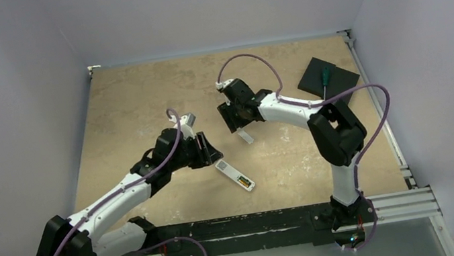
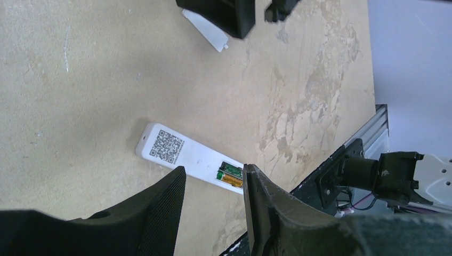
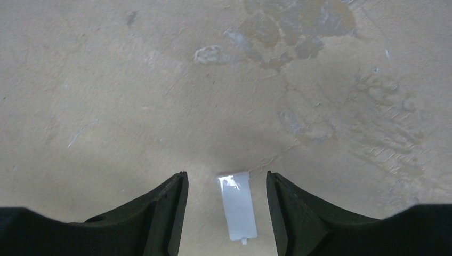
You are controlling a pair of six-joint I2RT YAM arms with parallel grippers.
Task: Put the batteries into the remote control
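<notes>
Batteries [image 2: 230, 176], one gold-orange and one green-labelled, sit in the back recess of the slim white rectangular remote control [image 2: 184, 152]. It lies just beyond the spread left claw [image 2: 213, 172], its long axis running across the gap. The right claw [image 3: 226, 178], also spread, straddles a small white plastic strip [image 3: 237, 208], probably the battery lid. The left arm is nearer the remote.

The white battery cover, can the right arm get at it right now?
Probably yes: the cover lies flat on the table between the open fingers of the right gripper, nothing on top.
</notes>
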